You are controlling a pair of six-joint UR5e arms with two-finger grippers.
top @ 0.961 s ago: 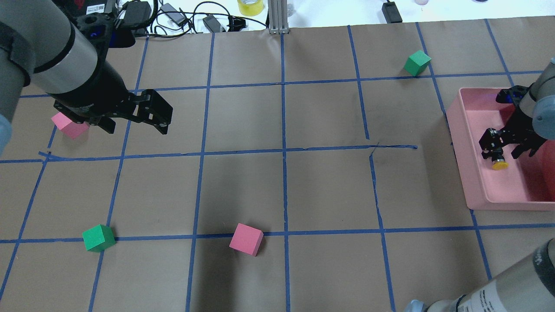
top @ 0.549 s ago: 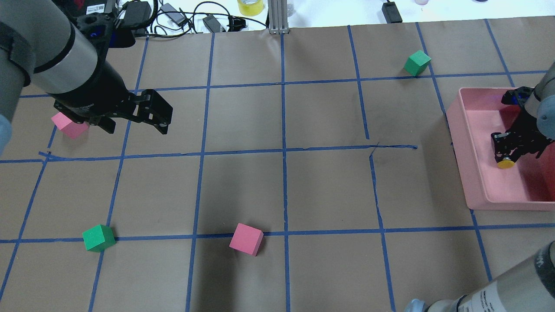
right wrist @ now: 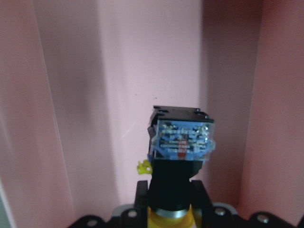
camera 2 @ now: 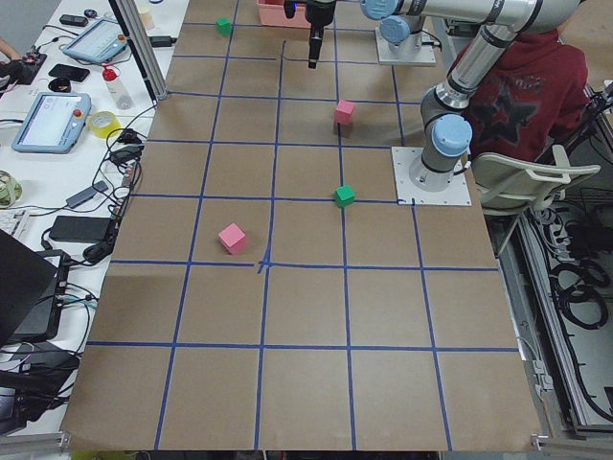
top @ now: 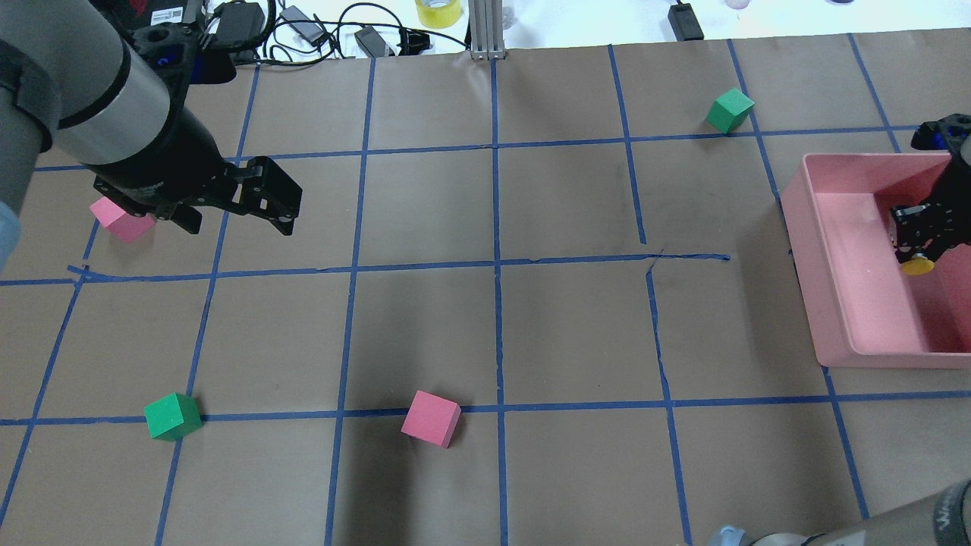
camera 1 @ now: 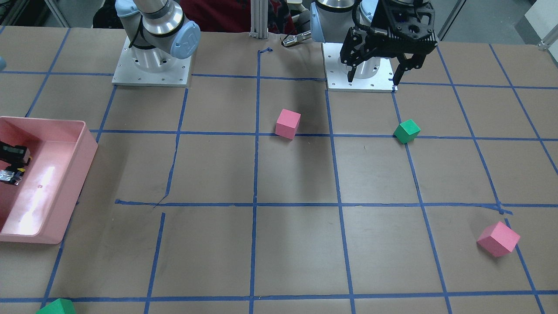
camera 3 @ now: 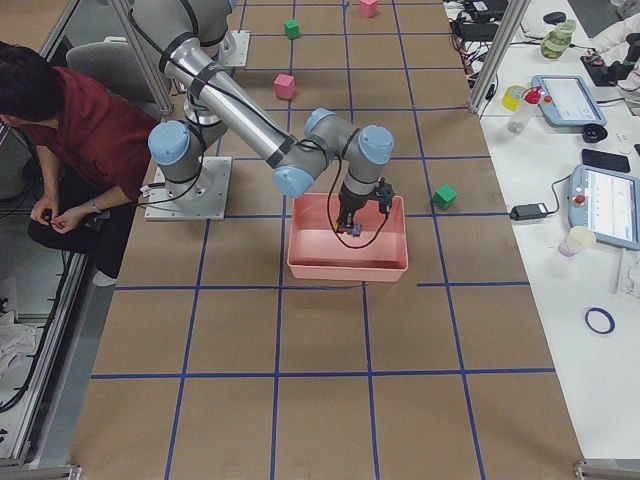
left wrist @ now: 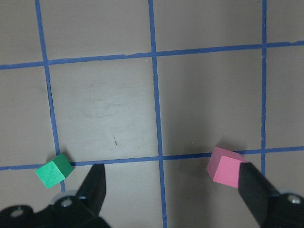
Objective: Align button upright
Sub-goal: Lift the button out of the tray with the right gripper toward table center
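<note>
Right gripper is over the pink bin at the bench's right end, jaws clamped on the button, gripping its black body. In the right wrist view the black base block with a blue label points away from the camera, and the yellow cap is at the bottom edge, nearest the camera. In the overhead view the yellow cap pokes out just below the black fingers, over the bin's floor toward its right side. Can't tell if the button touches the floor. Left gripper hangs above the bench on its left side, jaws spread wide with nothing between them. Its wrist view looks down on brown paper with blue tape lines, with one green cube by one fingertip and one pink cube by the other, both lying on the bench below and not held. A second pink cube sits at the far left, partly hidden under the left arm. A second green cube sits on the far side near the bin, apart from it. All four cubes are well apart from each other.
</note>
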